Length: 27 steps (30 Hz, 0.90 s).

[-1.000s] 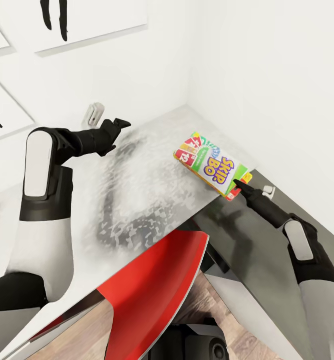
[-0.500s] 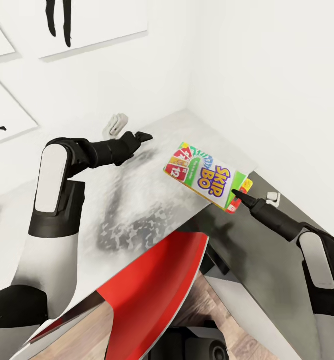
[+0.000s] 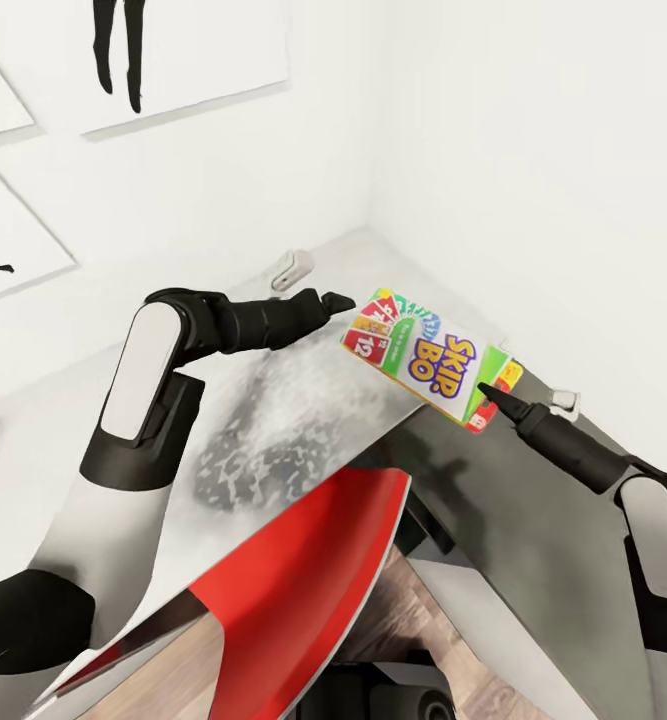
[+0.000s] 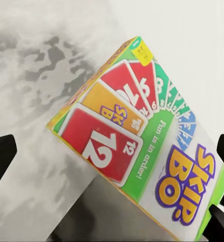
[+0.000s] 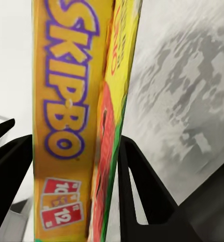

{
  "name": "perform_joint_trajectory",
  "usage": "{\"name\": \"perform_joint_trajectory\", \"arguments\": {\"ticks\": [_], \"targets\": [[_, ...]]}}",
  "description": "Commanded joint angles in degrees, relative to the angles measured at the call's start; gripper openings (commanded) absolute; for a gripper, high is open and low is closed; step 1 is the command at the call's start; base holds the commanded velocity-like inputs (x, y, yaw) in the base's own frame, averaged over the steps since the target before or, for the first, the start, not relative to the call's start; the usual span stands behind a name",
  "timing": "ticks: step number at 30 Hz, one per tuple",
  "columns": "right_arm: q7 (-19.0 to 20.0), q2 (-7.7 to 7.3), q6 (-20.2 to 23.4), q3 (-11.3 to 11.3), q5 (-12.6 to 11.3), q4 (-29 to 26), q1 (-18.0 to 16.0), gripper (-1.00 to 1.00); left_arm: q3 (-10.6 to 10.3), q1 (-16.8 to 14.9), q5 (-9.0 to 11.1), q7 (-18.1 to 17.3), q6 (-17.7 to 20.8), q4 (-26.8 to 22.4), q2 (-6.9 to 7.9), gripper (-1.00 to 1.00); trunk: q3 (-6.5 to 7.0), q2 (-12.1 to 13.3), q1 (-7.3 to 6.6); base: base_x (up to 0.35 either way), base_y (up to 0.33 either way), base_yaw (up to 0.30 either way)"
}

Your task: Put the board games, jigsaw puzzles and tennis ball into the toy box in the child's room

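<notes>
The Skip-Bo board game (image 3: 425,358) is hanging tilted in the air over the far right corner of the table (image 3: 273,440), its long axis running from about ten o'clock down to four o'clock in the head view. The right gripper (image 3: 491,396) is pinching the box at its four o'clock end; in the right wrist view the two dark fingers (image 5: 137,176) are sitting on either side of the narrow orange edge of the box (image 5: 74,121), closed on it. The left gripper (image 3: 335,301) is sitting just at the box's ten o'clock end, near or touching the corner with the fanned cards. In the left wrist view its fingertips (image 4: 2,156) are standing wide apart with the card face of the box (image 4: 142,146) between and ahead of them, so it is gripping nothing yet. Judging by this, the coming move turns on the left arm closing on that free end, since the box is lying straight ahead of it along its own length.

Compared with a second ago, the left arm is reaching much farther toward three o'clock, closing the wide gap it had to the box. The box itself is now a little lower in the head view and nearer the table edge, and the whole view is shifted slightly, so the head is moving too.
</notes>
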Motion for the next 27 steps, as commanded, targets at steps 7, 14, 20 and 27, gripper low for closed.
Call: {"name": "perform_joint_trajectory", "arguments": {"ticks": [7, 14, 20, 27], "targets": [[-0.24, 0.0, 0.44, -1.12, -0.06, -0.17, 0.46, -1.0, -1.96, -0.31, 0.56, 1.1, 0.15, -0.11, 0.26, 1.0, 0.58, -0.09, 0.04, 0.0, 0.0, -0.06], [-2.97, 0.0, 0.45, -1.55, -0.03, -0.23, 0.63, -1.0, -2.41, -0.04, 0.5, 1.46, 0.11, -0.09, 1.19, 1.0, 1.22, -0.09, 0.04, 0.0, 0.0, -0.061], [-5.76, 0.08, 0.44, -1.66, -0.09, -0.24, 0.68, -1.0, -2.48, 0.18, 0.45, 1.89, 0.07, -0.09, 2.79, 1.0, 1.78, -0.09, 0.04, 0.0, 0.0, -0.061], [-7.39, -0.02, 0.43, -1.73, -0.08, -0.25, 0.7, -1.0, -0.9, 1.02, 0.43, 1.98, -0.19, -0.08, 3.96, 1.0, 2.43, -0.09, 0.04, 0.0, 0.0, -0.061]]}}
